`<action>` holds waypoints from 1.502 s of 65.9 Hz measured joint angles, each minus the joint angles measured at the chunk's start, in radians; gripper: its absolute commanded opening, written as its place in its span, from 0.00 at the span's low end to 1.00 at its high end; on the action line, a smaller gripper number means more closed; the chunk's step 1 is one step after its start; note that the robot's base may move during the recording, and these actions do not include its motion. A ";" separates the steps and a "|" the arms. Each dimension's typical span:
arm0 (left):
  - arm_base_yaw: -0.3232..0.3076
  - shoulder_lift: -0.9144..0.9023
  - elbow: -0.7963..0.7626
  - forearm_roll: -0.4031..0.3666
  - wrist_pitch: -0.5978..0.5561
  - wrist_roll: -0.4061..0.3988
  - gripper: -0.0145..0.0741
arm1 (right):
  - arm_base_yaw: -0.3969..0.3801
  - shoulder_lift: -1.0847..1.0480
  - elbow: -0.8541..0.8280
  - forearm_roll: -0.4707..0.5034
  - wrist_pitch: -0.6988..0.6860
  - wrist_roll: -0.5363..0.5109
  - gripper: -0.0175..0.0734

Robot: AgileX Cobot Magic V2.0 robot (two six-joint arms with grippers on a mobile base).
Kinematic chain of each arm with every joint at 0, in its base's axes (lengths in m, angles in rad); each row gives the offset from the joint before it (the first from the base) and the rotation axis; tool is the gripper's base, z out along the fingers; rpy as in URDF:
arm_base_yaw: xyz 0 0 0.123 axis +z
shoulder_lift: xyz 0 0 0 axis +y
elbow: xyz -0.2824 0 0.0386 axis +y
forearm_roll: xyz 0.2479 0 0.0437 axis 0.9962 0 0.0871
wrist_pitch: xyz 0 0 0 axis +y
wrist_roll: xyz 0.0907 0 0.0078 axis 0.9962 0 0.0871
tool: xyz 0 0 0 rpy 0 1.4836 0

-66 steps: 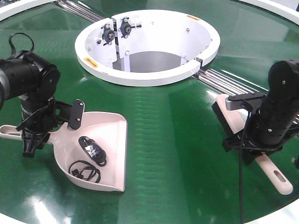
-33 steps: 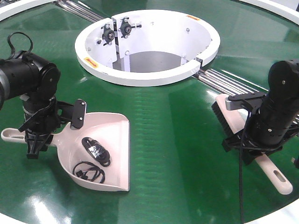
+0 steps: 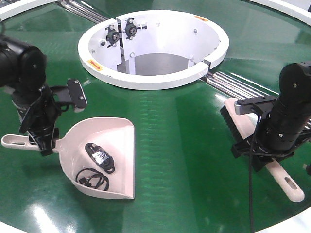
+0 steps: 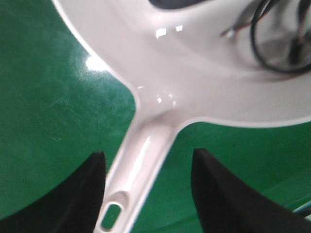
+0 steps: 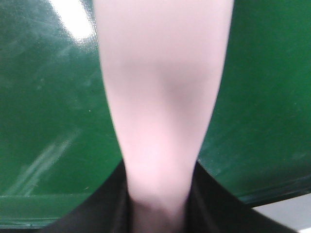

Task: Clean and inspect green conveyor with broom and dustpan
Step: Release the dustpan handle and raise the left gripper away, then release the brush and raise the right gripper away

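Now, nearest to me on the green conveyor (image 3: pixel 165 145), the dustpan (image 3: pixel 122 153) lies flat with a coiled black cable and a dark oblong object in its scoop. Its long handle runs straight between the jaws of the left gripper (image 4: pixel 147 162). Those jaws stand partly open, one finger on each side, neither touching the plastic. The hole in the handle sits just outside them. To take it well, I judge, the fingers should close squarely with the handle centred, then lift level so the things inside do not slide out of the mouth.

The right gripper (image 5: pixel 158 206) is clamped tight on the broom (image 3: pixel 285 182). The handle is pinched between the jaws, and the black bristles ahead of them lie on the conveyor.

Beyond both sets of jaws sit the white central ring (image 3: pixel 150 80) and the steel rollers (image 3: pixel 235 83).
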 measured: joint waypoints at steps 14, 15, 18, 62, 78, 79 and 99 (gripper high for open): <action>0.000 -0.102 0.000 -0.157 0.007 -0.040 0.59 | 0.000 0.000 0.000 0.000 0.000 0.000 0.19; 0.000 -0.106 0.000 -0.167 0.007 -0.041 0.59 | 0.000 0.000 0.000 0.000 0.000 0.000 0.19; 0.000 -0.126 0.000 -0.208 0.009 -0.043 0.58 | 0.000 0.000 0.000 0.000 0.000 0.000 0.19; 0.000 -0.222 0.002 -0.363 0.017 -0.442 0.48 | 0.000 0.000 0.000 0.000 -0.045 0.004 0.19; 0.000 -0.305 0.002 -0.363 -0.001 -0.470 0.48 | 0.000 0.104 0.000 -0.028 -0.045 0.011 0.24; 0.000 -0.311 0.002 -0.363 -0.005 -0.472 0.48 | 0.000 0.113 0.000 -0.029 -0.045 0.011 0.25; 0.000 -0.417 0.002 -0.348 -0.043 -0.486 0.48 | 0.000 0.207 -0.005 -0.058 -0.066 0.041 0.63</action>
